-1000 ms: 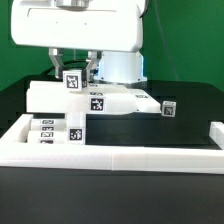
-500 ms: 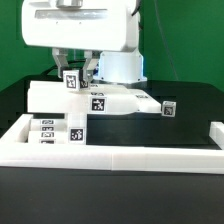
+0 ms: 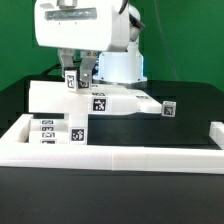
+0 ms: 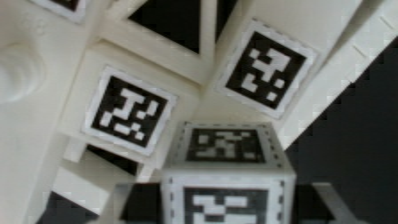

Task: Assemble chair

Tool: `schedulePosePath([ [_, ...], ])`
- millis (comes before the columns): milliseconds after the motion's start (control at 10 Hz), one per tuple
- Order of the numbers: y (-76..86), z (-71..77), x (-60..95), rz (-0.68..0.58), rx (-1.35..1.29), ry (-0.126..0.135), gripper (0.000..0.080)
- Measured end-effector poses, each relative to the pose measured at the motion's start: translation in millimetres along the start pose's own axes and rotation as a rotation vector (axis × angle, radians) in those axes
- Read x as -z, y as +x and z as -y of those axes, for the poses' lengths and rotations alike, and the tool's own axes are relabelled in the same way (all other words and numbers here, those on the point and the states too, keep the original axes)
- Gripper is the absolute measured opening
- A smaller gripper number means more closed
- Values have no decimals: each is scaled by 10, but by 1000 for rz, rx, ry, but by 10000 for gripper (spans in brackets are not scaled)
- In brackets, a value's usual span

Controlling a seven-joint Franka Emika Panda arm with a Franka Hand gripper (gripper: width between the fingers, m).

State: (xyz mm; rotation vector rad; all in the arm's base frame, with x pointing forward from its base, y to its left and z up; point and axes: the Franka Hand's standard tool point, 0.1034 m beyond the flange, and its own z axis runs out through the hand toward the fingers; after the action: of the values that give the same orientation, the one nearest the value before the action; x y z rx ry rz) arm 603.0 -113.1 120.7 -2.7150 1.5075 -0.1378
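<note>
Right now we are seeing the two-finger claw (image 3: pixel 77 77) hanging straight down from the big white robot arm (image 3: pixel 85 25). Its jaws are pressing in on a small white plastic cube (image 3: pixel 72 81) (image 4: pixel 222 150) bearing black-and-white tags. That cube is upright, its tagged top end pointing up toward the wrist. It is rising at the left part of the flat white seat plate (image 3: pixel 120 100), which is lying level with its long axis running across the exterior view; we cannot tell how the two are joining. In front of the plate's left end, a tagged white leg (image 3: pixel 78 130) is standing against the low white border wall (image 3: pixel 120 155). Toward the exterior view's right, a small tagged white block (image 3: pixel 168 108) is sitting near the plate's corner on the black table (image 3: pixel 195 100).
</note>
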Motion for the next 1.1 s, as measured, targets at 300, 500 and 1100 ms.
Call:
schedulePosePath([
  [300,-17,16,-1,4,-173,5,288],
  [500,-24,23,-2,5,-253,6,288],
  [1100,-56,78,-50,-13,-100,18,617],
])
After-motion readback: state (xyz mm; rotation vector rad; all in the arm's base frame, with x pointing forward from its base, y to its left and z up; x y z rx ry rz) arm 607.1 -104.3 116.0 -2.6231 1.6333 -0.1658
